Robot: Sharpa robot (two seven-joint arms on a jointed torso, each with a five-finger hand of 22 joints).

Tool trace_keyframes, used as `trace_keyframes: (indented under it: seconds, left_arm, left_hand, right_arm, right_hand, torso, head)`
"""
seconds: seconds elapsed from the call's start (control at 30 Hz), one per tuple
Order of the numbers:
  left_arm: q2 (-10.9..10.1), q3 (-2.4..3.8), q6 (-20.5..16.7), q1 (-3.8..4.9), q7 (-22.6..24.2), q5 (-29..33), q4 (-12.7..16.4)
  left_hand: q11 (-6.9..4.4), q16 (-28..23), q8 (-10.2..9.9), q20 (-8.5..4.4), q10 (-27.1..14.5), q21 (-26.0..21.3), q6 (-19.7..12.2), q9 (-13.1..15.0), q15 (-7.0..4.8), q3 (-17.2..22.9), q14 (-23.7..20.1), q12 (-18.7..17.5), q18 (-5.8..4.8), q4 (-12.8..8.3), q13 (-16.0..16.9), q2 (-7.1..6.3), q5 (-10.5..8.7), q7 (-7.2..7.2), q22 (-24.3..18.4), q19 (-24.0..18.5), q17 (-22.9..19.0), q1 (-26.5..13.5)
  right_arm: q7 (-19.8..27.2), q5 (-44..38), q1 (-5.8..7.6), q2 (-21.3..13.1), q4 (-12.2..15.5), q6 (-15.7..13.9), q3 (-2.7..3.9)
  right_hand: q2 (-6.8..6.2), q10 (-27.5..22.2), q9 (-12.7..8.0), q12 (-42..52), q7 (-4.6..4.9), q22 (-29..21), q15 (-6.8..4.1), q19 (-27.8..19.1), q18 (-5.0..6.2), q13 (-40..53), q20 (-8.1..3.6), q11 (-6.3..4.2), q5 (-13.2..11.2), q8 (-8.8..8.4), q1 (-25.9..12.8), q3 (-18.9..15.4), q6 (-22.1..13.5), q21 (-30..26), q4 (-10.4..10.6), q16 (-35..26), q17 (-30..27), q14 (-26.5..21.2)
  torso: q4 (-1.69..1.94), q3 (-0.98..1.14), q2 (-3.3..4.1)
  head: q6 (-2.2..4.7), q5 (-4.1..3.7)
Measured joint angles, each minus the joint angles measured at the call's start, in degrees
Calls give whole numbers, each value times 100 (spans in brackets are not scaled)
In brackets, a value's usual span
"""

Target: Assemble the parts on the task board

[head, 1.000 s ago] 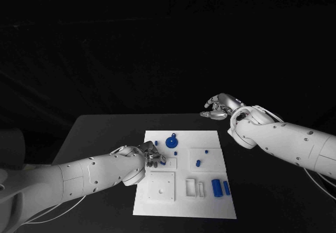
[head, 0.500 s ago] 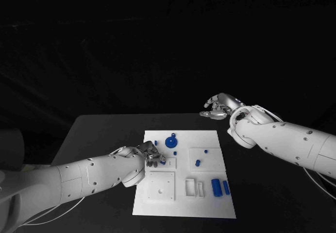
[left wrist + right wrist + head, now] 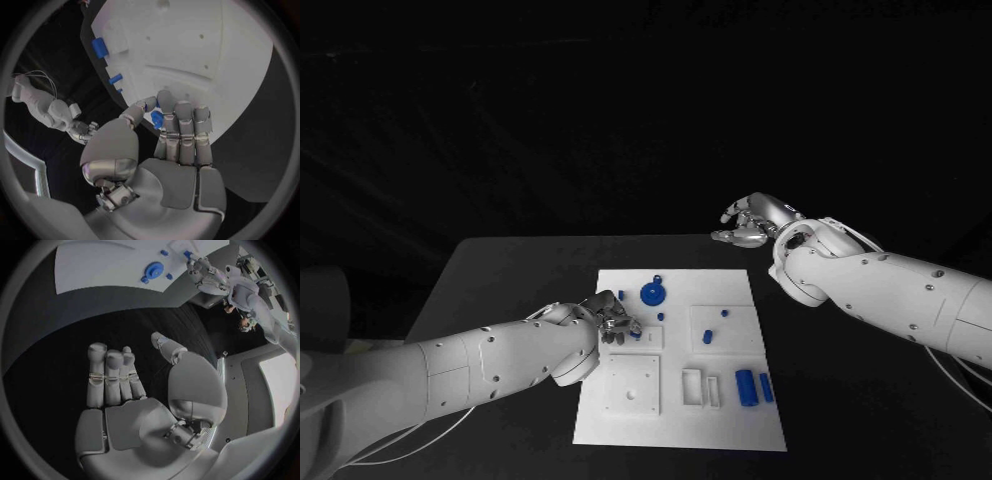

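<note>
Lying under dark surroundings, the black surface (image 3: 502, 270) carries the white task board (image 3: 675, 400) at its middle, long edge running away from the robot. Blue parts sit on the board: a round disc-shaped part (image 3: 653, 294) near the far edge, small pegs (image 3: 708, 335) mid-board, and two blue blocks (image 3: 747, 385) lying flat toward the near right corner. Behind the surface the room is black and nothing there can be made out. The left robot hand (image 3: 612, 318) hangs over the board's left edge, pinching a small blue part (image 3: 157, 119) between thumb and fingers; most of that piece is covered by the fingertips, so its shape is unclear. The right robot hand (image 3: 753, 222) hovers beyond the surface's far right corner, well apart from the board, fingers loosely extended and holding nothing.
</note>
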Motion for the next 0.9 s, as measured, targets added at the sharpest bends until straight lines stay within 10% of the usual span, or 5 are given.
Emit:
trace_keyframes:
  seconds: [0.9]
  left_arm:
    - [39, 6, 129, -46, -22, -97, -96]
  left_hand:
    - [0, 0, -18, 0, -1, 0, 6, 2, -11, 9, -31, 0, 1, -16, 6, 14, -23, 6, 10, 0, -12, 14]
  right_arm:
    - [-24, 2, 0, 0, 9, 43, 0]
  right_hand:
    - [0, 0, 5, 23, 12, -2, 0, -8, 0, -16, 9, 0, 22, 12, 0, 0, -12, 0, 0, 0, 1, 0]
  torso:
    - [-2, -5, 2]
  head:
    - [-28, -15]
